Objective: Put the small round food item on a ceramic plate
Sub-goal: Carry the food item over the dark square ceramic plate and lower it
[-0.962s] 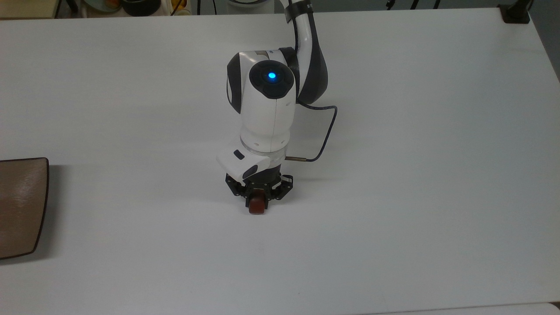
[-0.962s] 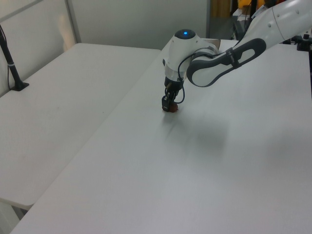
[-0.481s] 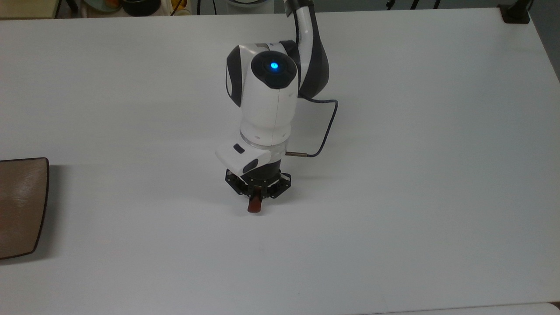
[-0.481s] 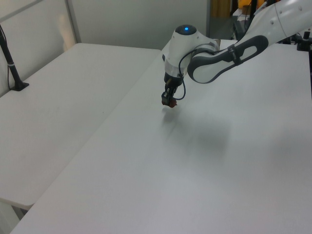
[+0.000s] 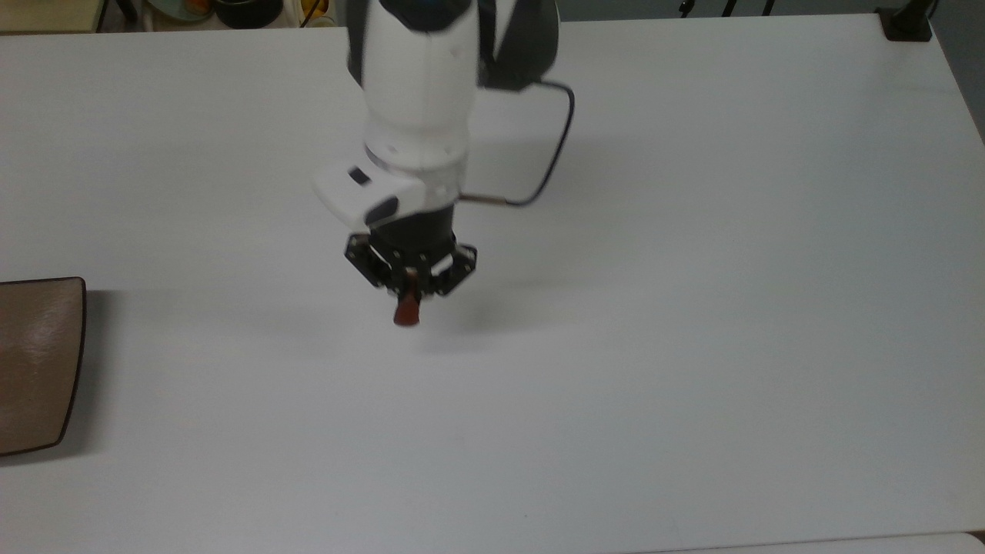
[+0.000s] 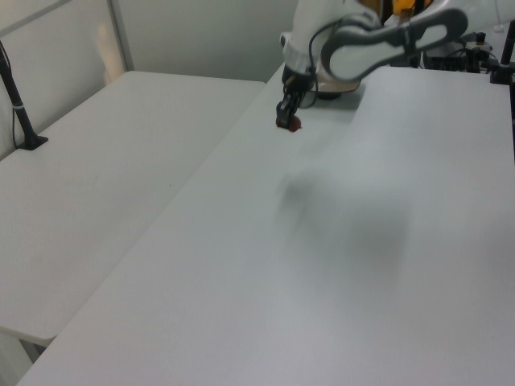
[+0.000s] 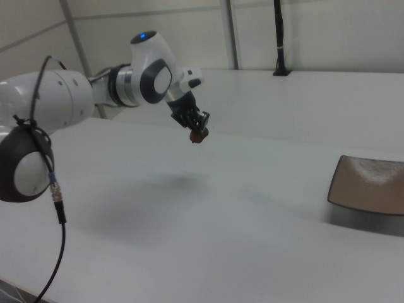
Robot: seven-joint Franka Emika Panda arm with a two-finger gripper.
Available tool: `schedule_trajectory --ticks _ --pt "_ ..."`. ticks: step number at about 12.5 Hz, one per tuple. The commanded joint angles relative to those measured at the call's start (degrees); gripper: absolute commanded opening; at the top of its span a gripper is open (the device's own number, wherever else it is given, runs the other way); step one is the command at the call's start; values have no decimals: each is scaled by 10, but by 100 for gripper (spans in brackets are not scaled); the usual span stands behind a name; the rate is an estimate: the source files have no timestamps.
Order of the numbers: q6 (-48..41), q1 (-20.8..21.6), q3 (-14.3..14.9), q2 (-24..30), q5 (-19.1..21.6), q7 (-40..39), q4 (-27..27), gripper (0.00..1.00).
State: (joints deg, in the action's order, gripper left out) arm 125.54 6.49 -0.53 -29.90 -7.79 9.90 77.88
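Well apart from ceramic plate (image 5: 35, 362), gripper (image 5: 409, 302) is gripping small round food item (image 5: 406, 313), fingers clamped; carrying needs steady hold, low release over plate ctr.

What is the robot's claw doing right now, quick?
Gripper: closed on the small reddish-brown glossy round food item, held in the air above the white table.

- A white table (image 5: 692, 308) spans the scene.
- A black post (image 6: 18, 104) stands on a second white table (image 6: 96, 177) at the left view's left.
- Dark bowls (image 5: 246, 11) sit beyond the table's far edge.
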Motion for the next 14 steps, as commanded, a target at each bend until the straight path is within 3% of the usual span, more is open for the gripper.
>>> schedule_trajectory --ticks 1,3,5,10,14 --pt "-79 -39 2 91 88 -136 47 3" --pt "-142 -83 1 127 130 -258 47 3" --pt "-164 -116 -2 140 139 -345 47 3" --pt "-156 -201 -17 122 149 -446 41 3" --pt "-49 -235 -20 76 144 -465 23 2"
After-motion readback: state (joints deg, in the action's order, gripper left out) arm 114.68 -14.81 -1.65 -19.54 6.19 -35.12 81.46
